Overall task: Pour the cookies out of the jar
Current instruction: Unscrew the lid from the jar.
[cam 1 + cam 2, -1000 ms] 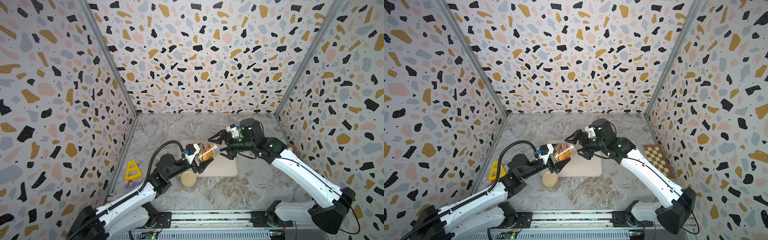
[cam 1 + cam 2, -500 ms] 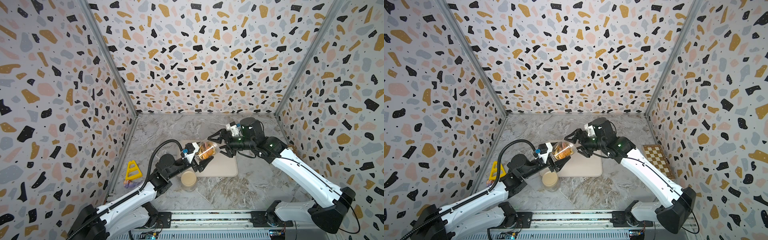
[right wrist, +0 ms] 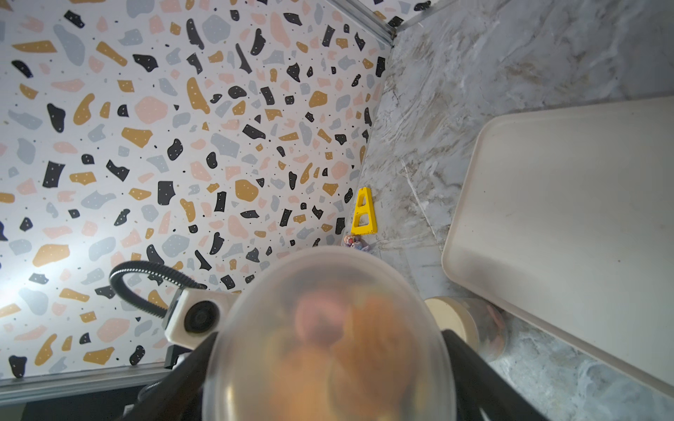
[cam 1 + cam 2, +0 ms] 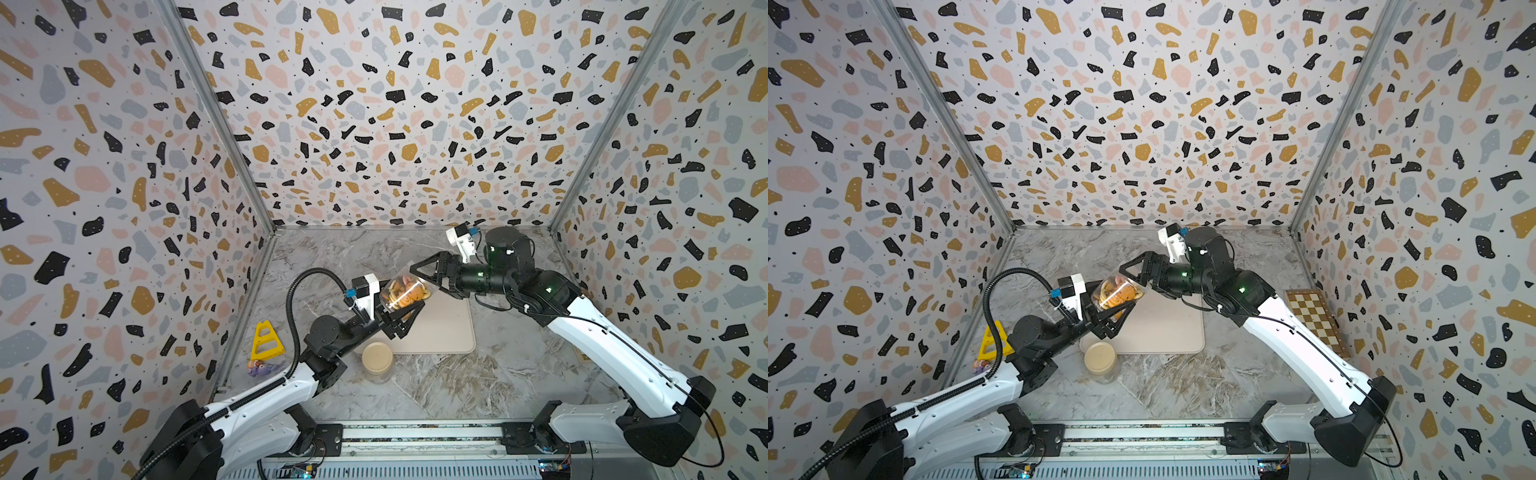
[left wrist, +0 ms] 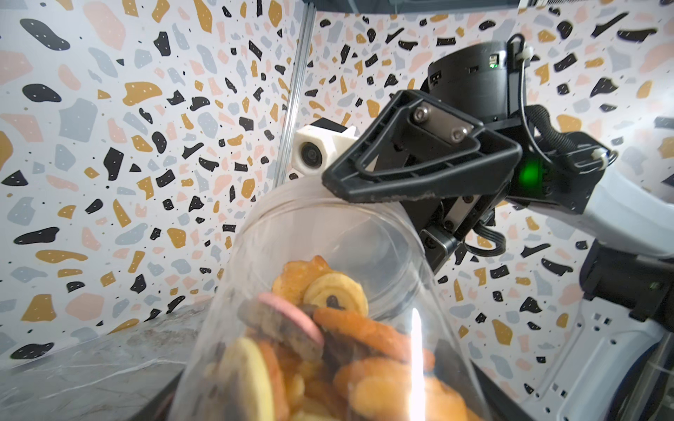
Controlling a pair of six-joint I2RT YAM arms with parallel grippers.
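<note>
Cookies [image 5: 343,328] heaped in tilted clear jar [image 4: 401,291]
I see golden, brown, pink and cream rounds; left end effector [image 4: 405,316] grasps the jar, right end effector [image 4: 422,277] straddles it, grip untellable.

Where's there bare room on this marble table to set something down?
Bare marble: between the beige tray and the back wall, and in front of the tray, right of the tan-lidded jar. Crowded: by the left wall, a yellow triangular frame and colourful toy; over the tray's far left corner, left gripper and right gripper at the clear cookie jar.
</note>
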